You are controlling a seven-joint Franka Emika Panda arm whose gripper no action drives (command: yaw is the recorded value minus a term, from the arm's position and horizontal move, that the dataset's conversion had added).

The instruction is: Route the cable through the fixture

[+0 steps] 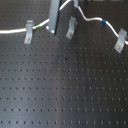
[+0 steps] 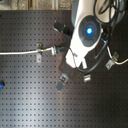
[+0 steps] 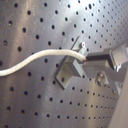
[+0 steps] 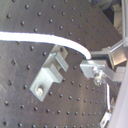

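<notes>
Cable is pinched in the closed hand, running to the left of the second wrist view, just above the fixture, not yet seated in its fork.

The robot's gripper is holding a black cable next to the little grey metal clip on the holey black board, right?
Nearly right, but the cable is white, not black. In the second wrist view the gripper holds the long thin white cable right beside the small grey bent-metal clip on the black perforated board.
</notes>
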